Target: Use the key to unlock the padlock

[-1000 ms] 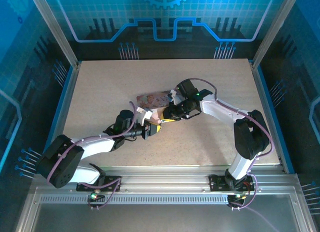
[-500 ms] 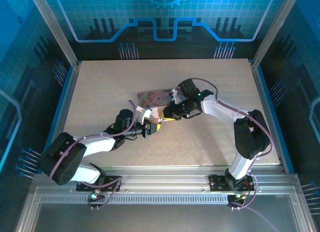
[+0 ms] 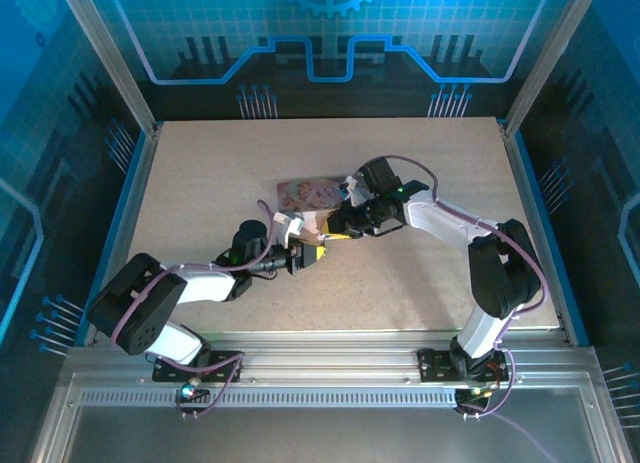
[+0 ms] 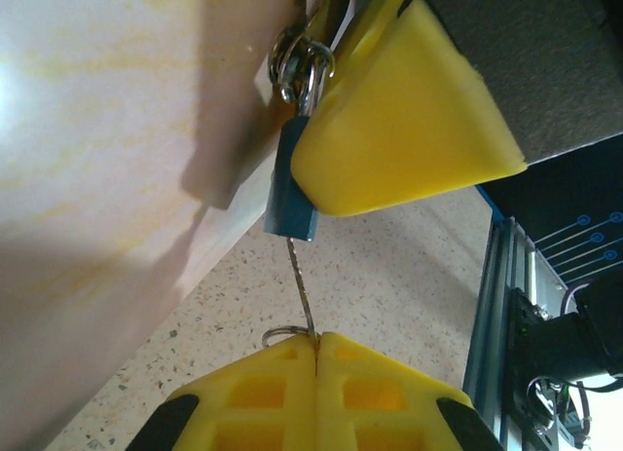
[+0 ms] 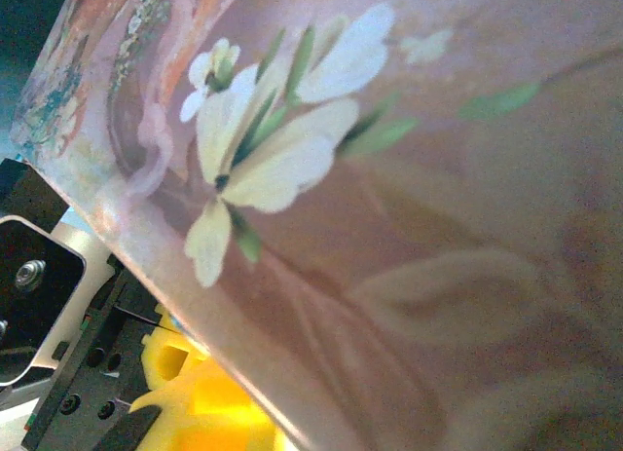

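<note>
Top view: both arms reach to the middle of the counter [image 3: 200, 183] and meet at the near edge of the pink floral box [image 3: 305, 193].

Left end effector [image 4: 316, 358]: yellow fingers pressed together with no gap, pinching the head of the key [image 4: 301, 281]. A small wire ring [image 4: 286, 334] sits at the key's head, just above the fingertips.

Key: the thin dark shaft runs straight from the left fingertips up to the bottom face of the padlock [image 4: 290, 193]. Its tip meets the lock body; how deep it sits, I cannot tell.

Padlock: blue-grey body hanging beside the box wall, off the counter, its shackle [image 4: 308, 76] hooked through metal rings at the box edge.

Right end effector [image 3: 335, 228]: one yellow finger [image 4: 409, 110] lies against the right side of the padlock. Its other finger is hidden, so I cannot tell whether it has a grip or how far it stands open.

Right wrist view: floral box surface close up, blurred.
</note>
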